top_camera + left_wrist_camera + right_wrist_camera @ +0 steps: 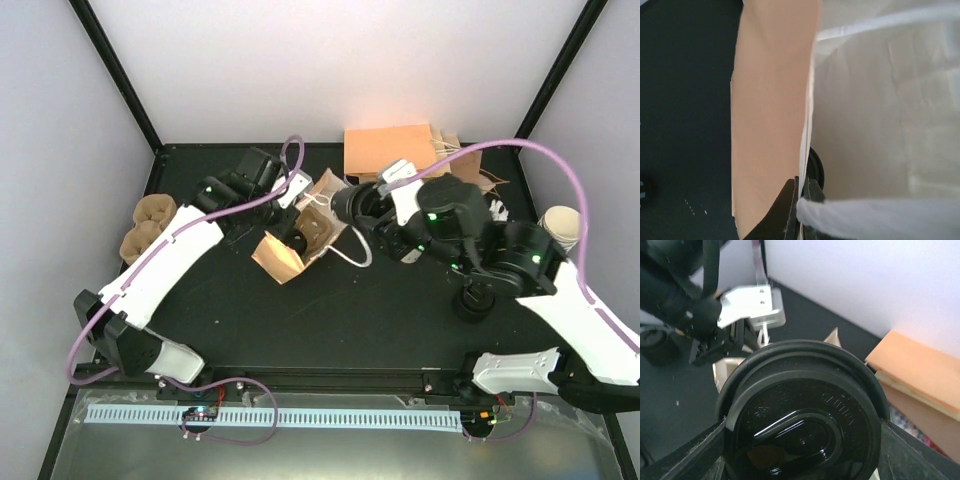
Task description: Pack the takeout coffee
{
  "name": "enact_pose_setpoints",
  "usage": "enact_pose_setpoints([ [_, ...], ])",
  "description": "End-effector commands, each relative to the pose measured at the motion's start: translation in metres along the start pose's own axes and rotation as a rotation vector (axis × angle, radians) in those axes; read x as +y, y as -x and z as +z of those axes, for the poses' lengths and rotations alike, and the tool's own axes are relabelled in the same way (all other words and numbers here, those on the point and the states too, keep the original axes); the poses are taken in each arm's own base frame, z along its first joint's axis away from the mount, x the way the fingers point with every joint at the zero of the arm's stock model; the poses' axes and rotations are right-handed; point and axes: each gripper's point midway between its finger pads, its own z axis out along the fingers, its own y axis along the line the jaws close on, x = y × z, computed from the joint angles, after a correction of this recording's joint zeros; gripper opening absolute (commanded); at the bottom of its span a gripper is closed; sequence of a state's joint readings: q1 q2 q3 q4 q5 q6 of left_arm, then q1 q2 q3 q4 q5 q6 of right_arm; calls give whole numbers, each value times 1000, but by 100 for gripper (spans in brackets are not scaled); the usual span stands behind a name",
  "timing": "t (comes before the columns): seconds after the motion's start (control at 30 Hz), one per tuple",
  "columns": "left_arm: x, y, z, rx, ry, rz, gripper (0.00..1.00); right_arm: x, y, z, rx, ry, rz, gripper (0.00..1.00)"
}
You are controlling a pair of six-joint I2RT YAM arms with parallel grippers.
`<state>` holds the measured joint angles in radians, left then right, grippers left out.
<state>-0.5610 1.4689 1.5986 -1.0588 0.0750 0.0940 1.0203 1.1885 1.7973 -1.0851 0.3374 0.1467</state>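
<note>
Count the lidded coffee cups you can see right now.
3. One lidded cup in the right gripper, one inside the open bag, one apparently on the table beside the right arm. Others may be hidden.

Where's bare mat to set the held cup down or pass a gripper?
Widest free patch: front-centre mat, between the left arm and the standing lidded cup, in front of the open bag. Crowded at the back: left gripper and right gripper with its held cup meet at the bag, flat bags behind, pulp carriers far left.

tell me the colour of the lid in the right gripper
Black; the lid shows best in the right wrist view.
</note>
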Motion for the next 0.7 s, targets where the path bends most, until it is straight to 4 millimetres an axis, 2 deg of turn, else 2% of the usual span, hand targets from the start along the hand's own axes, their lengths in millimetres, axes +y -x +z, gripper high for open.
enact_pose_setpoints([
  [0.0,6,-9,-2,-62,78,-20,2,21,-19,26,18,82,-63,59],
  [0.13,-13,-12,-21,-151,15,7,1,26,-53,46,75,87,-67,59],
  [0.23,-33,-17,-33,-188,-53,65,2,33,-66,51,88,124,-66,59],
  [0.4,-49,-30,-44,-204,-87,128,2,42,-84,54,100,174,-63,59],
  [0.67,-71,-53,-51,-258,-152,181,2,81,-145,64,180,222,-80,57],
])
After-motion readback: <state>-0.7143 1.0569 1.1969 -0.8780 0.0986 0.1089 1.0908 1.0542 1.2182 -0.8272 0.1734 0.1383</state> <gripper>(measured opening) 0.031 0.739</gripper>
